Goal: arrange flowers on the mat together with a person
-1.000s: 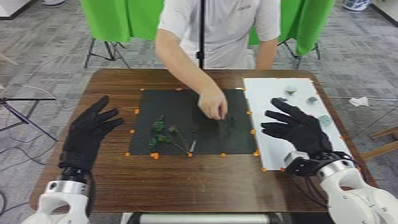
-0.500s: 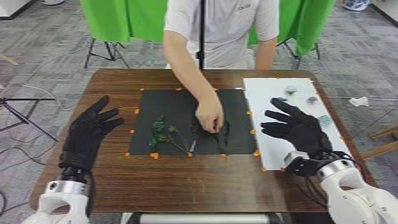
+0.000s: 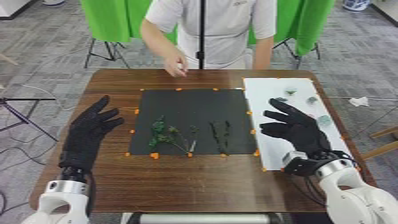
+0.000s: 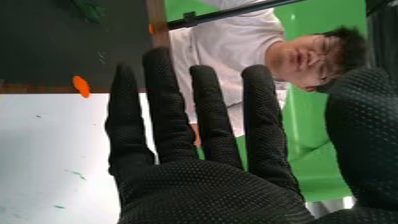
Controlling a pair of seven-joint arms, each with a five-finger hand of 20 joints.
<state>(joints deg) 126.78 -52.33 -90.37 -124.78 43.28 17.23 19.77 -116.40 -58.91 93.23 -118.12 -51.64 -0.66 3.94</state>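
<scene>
Two slender green stems (image 3: 219,136) lie side by side on the right half of the dark mat (image 3: 182,102), roughly upright in the head view, probably set apart from the leafy sprigs (image 3: 160,131) at left so that each group reads clearly. Orange markers (image 3: 155,156) run round the mat's edge, likely to hold it to the brown wooden surface (image 3: 178,185) or mark its outline. The person's hand (image 3: 176,67) is beyond the mat's far edge, leaving the arrangement accessible. The left hand (image 3: 84,127) is mostly closed and holds nothing, beside the mat, perhaps in waiting. The right hand (image 3: 298,132), wide and also unladen, is over the white sheet (image 3: 266,92), near small pale objects (image 3: 290,91) that may be meant for the arrangement.

The head view gives the whole layout, with both plant groups and both arms. The right wrist view brings out the glove's dotted texture, the spread of fingers and thumb, and green flecks (image 4: 76,174) on the sheet.
</scene>
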